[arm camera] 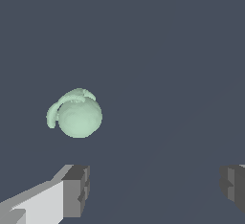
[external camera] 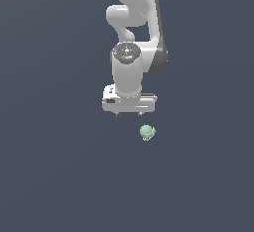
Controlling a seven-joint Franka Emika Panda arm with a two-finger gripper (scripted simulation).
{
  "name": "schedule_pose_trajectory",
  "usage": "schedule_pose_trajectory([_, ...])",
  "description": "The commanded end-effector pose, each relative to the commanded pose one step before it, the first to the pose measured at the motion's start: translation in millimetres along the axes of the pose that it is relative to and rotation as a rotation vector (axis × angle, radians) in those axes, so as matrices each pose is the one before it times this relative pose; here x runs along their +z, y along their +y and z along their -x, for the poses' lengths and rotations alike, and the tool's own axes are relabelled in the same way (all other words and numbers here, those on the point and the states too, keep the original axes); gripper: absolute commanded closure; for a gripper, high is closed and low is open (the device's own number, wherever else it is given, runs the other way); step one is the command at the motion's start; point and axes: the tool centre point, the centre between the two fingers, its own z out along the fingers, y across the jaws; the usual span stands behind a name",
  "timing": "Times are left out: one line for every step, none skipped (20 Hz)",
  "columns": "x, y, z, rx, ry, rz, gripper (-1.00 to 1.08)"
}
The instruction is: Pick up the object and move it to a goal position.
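The object (external camera: 147,132) is a small pale mint-green rounded lump lying on the dark grey floor. In the wrist view the object (arm camera: 75,114) shows a round body with a curled ridge on one side. My white gripper (external camera: 128,113) hangs above the floor, slightly toward the exterior view's left of the object and apart from it. The gripper (arm camera: 155,189) stands open, its grey fingertips (arm camera: 76,189) wide apart with nothing between them. The object lies ahead of the fingers, not between them.
The white arm (external camera: 134,23) rises behind the gripper in the exterior view. The dark grey floor (external camera: 59,166) stretches out all around, with no other objects in view.
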Motion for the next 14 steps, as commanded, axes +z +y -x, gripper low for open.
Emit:
schedule_pose_trajectory([0.0, 0.01, 0.0, 0.0, 0.0, 0.0, -0.92])
schedule_pose_trajectory([0.16, 0.11, 0.01, -0.00063, -0.00017, 0.00021, -0.92])
schedule_pose_trajectory([0.49, 0.37, 0.03, -0.00179, -0.00052, 0.00057, -0.92])
schedule_pose_trajectory([0.82, 0.55, 0.05, -0.00304, -0.00088, 0.00097, -0.92])
schedule_pose_trajectory([1.12, 0.85, 0.08, -0.00411, -0.00119, 0.0013, -0.92])
schedule_pose_trajectory([1.45, 1.0, 0.11, -0.00539, -0.00156, 0.00169, -0.92])
schedule_pose_trajectory([1.75, 1.21, 0.14, -0.00655, -0.00188, 0.00204, -0.92])
schedule_pose_trajectory([1.7, 1.14, 0.14, -0.0064, -0.00182, 0.00196, -0.92])
schedule_pose_trajectory([1.35, 0.91, 0.11, -0.00515, -0.00144, 0.00155, -0.92])
schedule_pose_trajectory([1.01, 0.65, 0.08, -0.00395, -0.00108, 0.00116, -0.92])
schedule_pose_trajectory([0.68, 0.4, 0.05, -0.00273, -0.00071, 0.00078, -0.92])
schedule_pose_trajectory([0.34, 0.19, 0.02, -0.00146, -0.00034, 0.00039, -0.92])
schedule_pose_trajectory([0.02, 0.09, -0.01, 0.0, 0.0, 0.0, -0.92])
schedule_pose_trajectory([-0.27, -0.36, -0.02, 0.00089, 0.00027, -0.00028, -0.92])
